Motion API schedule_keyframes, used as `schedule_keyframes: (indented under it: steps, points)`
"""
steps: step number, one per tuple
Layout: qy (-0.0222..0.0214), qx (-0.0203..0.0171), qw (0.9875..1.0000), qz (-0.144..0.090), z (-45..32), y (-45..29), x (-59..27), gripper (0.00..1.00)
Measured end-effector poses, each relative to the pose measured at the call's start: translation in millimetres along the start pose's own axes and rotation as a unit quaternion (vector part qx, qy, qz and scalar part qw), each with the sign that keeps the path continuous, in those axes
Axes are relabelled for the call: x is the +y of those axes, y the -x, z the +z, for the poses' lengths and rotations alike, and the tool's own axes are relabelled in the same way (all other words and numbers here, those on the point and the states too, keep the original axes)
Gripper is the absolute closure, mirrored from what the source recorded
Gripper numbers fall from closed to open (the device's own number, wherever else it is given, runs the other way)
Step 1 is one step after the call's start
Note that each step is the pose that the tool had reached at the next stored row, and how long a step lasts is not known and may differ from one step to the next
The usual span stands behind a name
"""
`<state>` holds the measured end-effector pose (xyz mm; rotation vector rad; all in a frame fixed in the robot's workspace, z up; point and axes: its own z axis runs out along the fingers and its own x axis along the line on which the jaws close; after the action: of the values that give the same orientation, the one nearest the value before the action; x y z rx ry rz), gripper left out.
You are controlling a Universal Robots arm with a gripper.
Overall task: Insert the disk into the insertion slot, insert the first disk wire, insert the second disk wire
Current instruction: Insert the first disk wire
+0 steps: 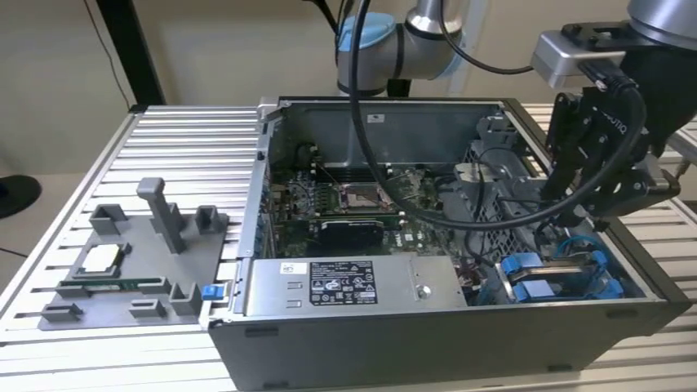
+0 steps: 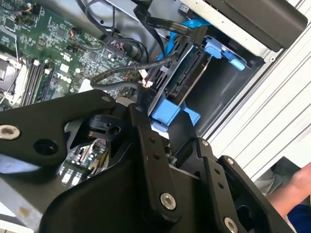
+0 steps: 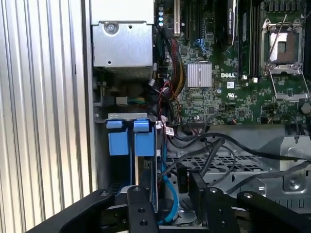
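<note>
Pincer (image 2: 163, 119) w/ fingers spread, gripping nothing as far as seen, poised over disk (image 2: 187, 73), which looks seated in slot (image 3: 126, 116) just beyond its tips; black wire plug (image 3: 182, 177) loose beside one finger, so both wire steps prob. remain.

Robotics lab bench, by the look of it. Ribbed aluminium-profile table (image 1: 185, 139) carrying an open desktop computer case (image 1: 436, 351), motherboard (image 1: 414, 188) exposed. Grey fixture plate (image 1: 109, 306) with upright holders and loose computer parts beside the case, on the exterior view's left. Jointed robot arm (image 1: 376, 49) with trailing black cables behind the case. Plain beige wall (image 1: 218, 49) beyond.
</note>
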<state>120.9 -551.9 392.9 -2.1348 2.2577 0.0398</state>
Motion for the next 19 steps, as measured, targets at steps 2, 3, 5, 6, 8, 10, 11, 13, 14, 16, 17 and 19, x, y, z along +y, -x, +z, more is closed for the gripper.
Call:
schedule_keyframes:
  steps: [2,3,5,6,8,10,11,13,14,16,17,19]
  points:
    - [-0.0003,-0.0002,1.0000,0.006,0.8,0.0,0.6,0.00]
    - [-0.0004,-0.0005,1.0000,0.009,1.1,0.0,0.9,0.00]
    - [-0.0005,-0.0016,0.9999,0.014,1.4,0.0,1.6,0.00]
    - [-0.0005,-0.0027,0.9999,0.017,1.8,0.1,2.0,0.00]
    - [-0.0005,-0.0051,0.9998,0.019,2.2,0.1,2.6,0.00]
    - [-0.0005,-0.0053,0.9998,0.019,2.2,0.1,2.6,0.00]
    - [-0.0007,-0.0058,0.9998,0.019,2.3,0.1,2.6,0.00]
    - [-0.0009,-0.0065,0.9998,0.019,2.6,0.0,2.7,0.00]
    - [-0.0011,-0.0069,0.9998,0.019,3.0,0.0,2.7,0.00]
    - [-0.0016,-0.0104,0.9998,0.019,3.7,-0.1,2.7,0.00]
    - [-0.0017,-0.0128,0.9997,0.019,4.0,0.2,2.7,0.00]
    - [-0.0018,-0.0159,0.9997,0.019,5.3,0.8,2.7,0.00]
